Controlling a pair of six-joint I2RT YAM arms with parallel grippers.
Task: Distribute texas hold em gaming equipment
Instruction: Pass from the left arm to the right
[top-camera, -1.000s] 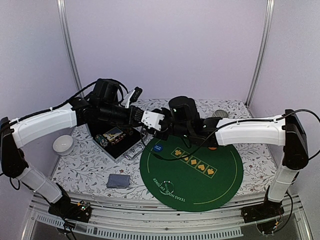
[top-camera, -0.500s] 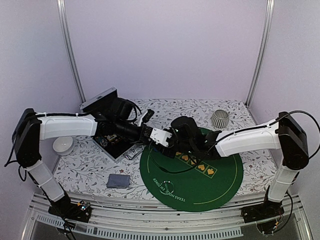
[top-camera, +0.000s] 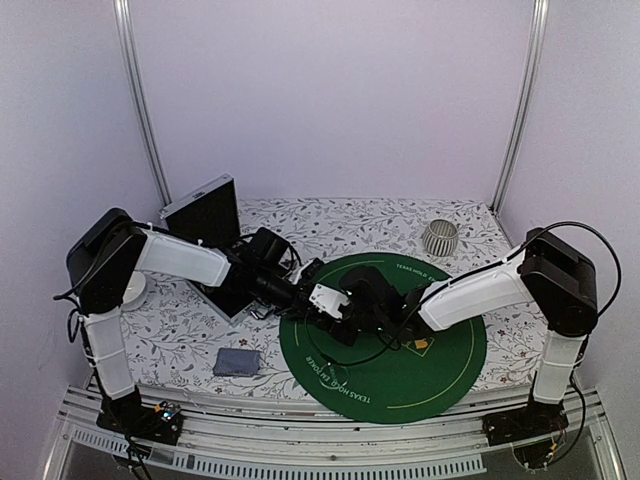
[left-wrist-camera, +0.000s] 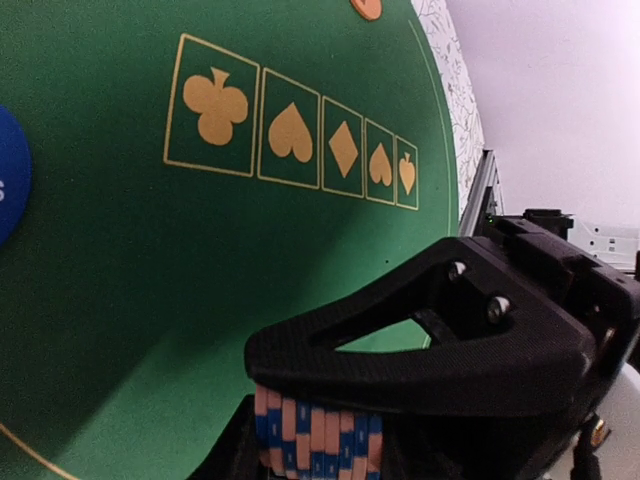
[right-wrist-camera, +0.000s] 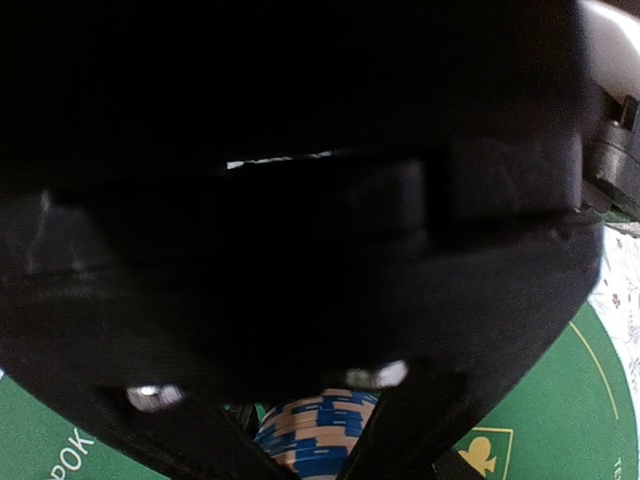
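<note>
In the left wrist view my left gripper (left-wrist-camera: 290, 432) is shut on a stack of blue and orange striped poker chips (left-wrist-camera: 320, 440), low over the green round mat (left-wrist-camera: 120, 300). A blue disc (left-wrist-camera: 8, 175) and an orange disc (left-wrist-camera: 367, 6) lie on the mat. In the top view the left gripper (top-camera: 322, 305) and right gripper (top-camera: 346, 318) meet over the mat's left part (top-camera: 440, 370). The right wrist view is mostly black; the chip stack (right-wrist-camera: 318, 428) shows between dark fingers, and my right gripper (right-wrist-camera: 315, 455) is shut on it. A grey-blue folded cloth (top-camera: 237, 361) lies left of the mat.
The open black-lined case (top-camera: 208, 212) stands at the back left. A ribbed grey cup (top-camera: 439, 237) stands at the back right. A white bowl (top-camera: 133, 290) shows behind the left arm. The table's front rail (top-camera: 330, 440) runs along the near edge.
Both arms have come down and toward the near side, from above the case and the mat's far edge to low over the mat's left part, with the grippers still close together.
</note>
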